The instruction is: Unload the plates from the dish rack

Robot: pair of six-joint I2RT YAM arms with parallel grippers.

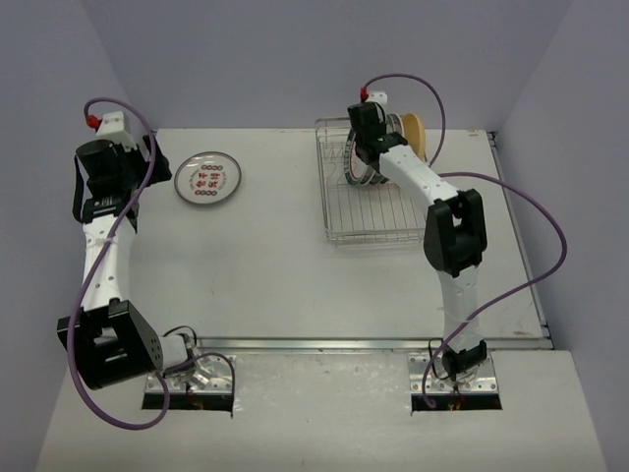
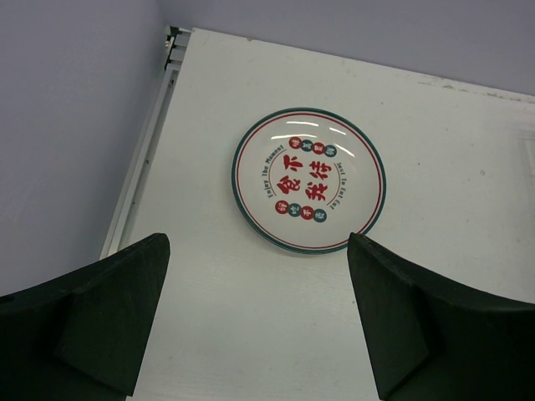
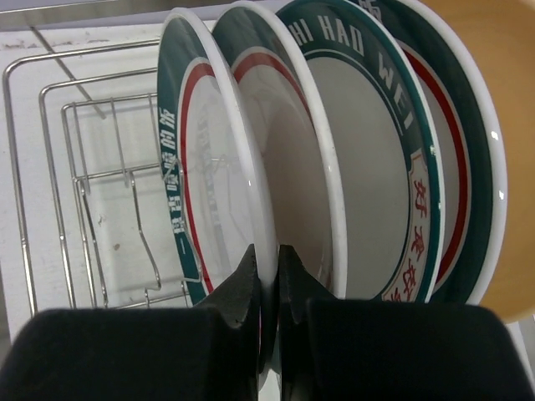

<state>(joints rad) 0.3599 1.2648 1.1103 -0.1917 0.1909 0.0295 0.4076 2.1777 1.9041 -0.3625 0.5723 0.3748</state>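
Note:
Several plates stand on edge in the silver dish rack. In the right wrist view the nearest one, a white plate with a teal and red rim, has its edge pinched between my right gripper's fingers, which are shut on it. Behind it stand three more patterned plates and a tan-yellow plate. In the top view my right gripper reaches into the rack's far end. A plate with red characters lies flat on the table. My left gripper hovers open just short of it, holding nothing.
The rack's wire grid and upright prongs show to the left of the held plate. The table's left edge meets the wall close to the flat plate. The tan plate stands at the rack's far right corner.

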